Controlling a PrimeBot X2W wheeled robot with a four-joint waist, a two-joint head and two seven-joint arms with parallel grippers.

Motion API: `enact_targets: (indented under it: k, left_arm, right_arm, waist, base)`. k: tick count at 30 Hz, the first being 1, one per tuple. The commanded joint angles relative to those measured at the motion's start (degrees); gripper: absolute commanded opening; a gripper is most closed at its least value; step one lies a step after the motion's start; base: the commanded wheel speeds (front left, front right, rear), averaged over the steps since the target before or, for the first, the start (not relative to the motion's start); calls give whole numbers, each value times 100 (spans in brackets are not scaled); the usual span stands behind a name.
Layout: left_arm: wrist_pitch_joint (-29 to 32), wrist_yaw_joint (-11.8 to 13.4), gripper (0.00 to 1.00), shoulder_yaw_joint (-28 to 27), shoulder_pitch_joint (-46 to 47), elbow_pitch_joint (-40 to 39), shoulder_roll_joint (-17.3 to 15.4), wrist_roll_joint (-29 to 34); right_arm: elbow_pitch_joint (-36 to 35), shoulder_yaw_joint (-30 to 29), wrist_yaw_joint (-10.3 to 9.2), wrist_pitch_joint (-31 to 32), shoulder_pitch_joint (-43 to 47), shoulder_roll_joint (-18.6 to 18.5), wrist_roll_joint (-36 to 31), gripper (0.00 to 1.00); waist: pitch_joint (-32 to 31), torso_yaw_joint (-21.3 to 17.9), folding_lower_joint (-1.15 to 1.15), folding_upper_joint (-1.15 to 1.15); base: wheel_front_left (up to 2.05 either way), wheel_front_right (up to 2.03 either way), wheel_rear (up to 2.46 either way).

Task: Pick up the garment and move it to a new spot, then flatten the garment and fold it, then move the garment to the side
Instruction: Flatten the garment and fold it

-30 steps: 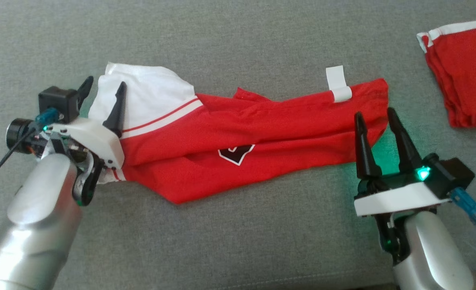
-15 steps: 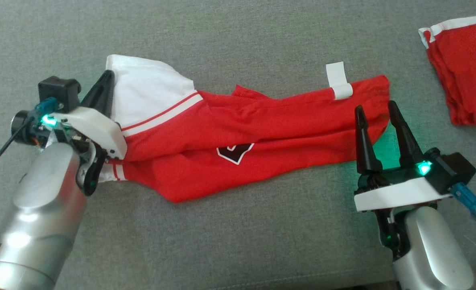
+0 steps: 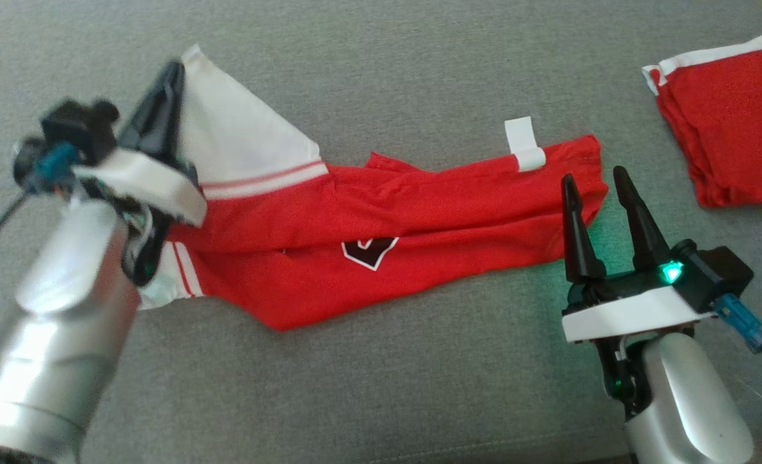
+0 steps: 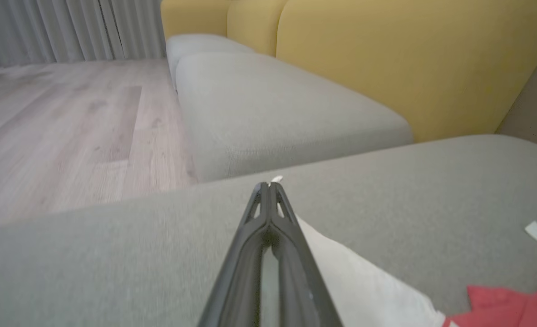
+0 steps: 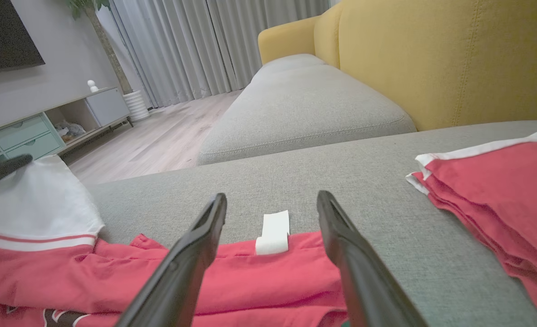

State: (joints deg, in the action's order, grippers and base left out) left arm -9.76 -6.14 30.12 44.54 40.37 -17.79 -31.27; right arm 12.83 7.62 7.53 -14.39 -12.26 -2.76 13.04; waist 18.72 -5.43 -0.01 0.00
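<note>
Left hand (image 3: 174,71) pinches the garment (image 3: 419,212) at its white end; right hand (image 3: 594,177) hovers spread at its red end.

Grey sofa seat (image 3: 381,399), yellow backrest (image 5: 431,59), wood floor (image 4: 68,127), pale curtains (image 5: 182,45), folded red cloth (image 3: 735,122) at right

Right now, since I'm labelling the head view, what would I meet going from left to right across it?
left gripper, shut on the sleeve's corner → white sleeve → black emblem → white tag → right gripper, open → folded red garment
</note>
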Motion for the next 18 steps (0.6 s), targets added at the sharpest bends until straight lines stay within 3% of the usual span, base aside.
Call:
enact_targets:
  k: [1,10,18]
  left_arm:
    - [-98,-35,0,-223,488,-277,-299,24]
    - [57,107,0,-366,1682,-744,-788,326]
    - [-71,381,0,-564,3086,-62,-1232,715]
  right_arm:
    - [-150,175,-4,-61,-27,-11,26,100]
    - [-264,345,-4,-61,-130,-11,196,100]
    - [-375,549,-4,-61,-337,-11,391,100]
  waist:
    - [-13,-59,1,0]
    - [324,-492,1,0]
    - [769,-983,1,0]
  base:
    - [0,0,0]
    - [0,0,0]
    - [0,0,0]
